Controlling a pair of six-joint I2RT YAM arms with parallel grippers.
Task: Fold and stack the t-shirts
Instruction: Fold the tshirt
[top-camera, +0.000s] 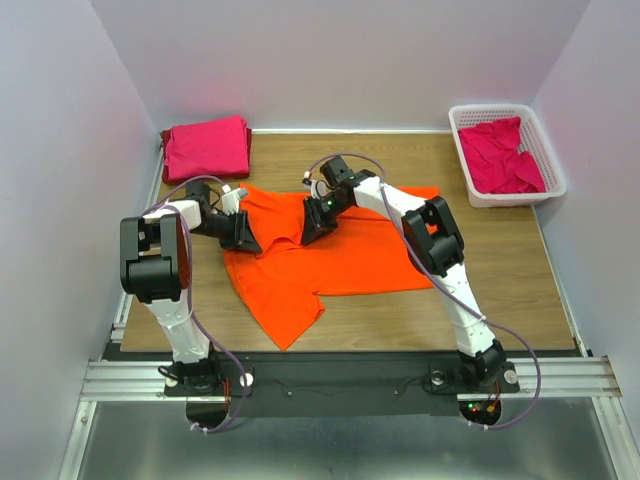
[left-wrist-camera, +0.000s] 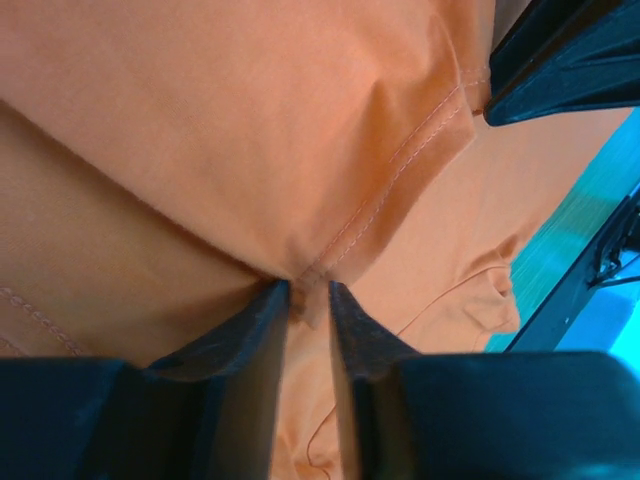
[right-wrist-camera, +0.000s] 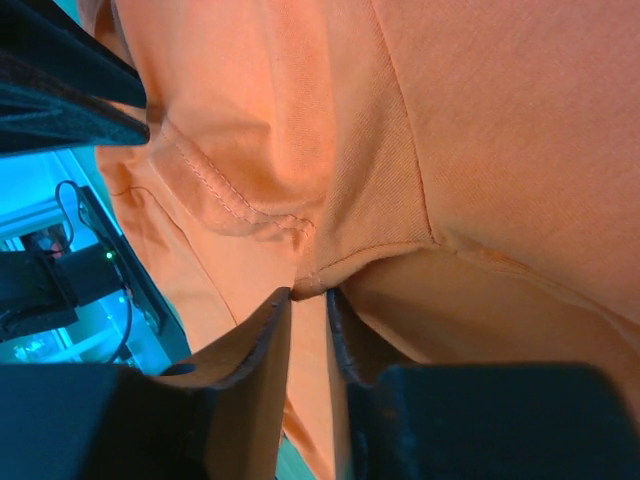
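Stacking looks barely begun: a folded pink pile sits at the bench's far-left corner, and more pink shirts wait in the basket. Mid-bench lies the orange shirt, partly folded, with the left gripper and right gripper each pinching its cloth.

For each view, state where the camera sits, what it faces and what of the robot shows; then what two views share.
Top external: above, behind the arms, looking down at the table; both arms show.
Left wrist: on the left arm, facing the orange t-shirt; left gripper pinches it.
Right wrist: on the right arm, same shirt; right gripper pinches it.
Shared: every view shows that shirt.
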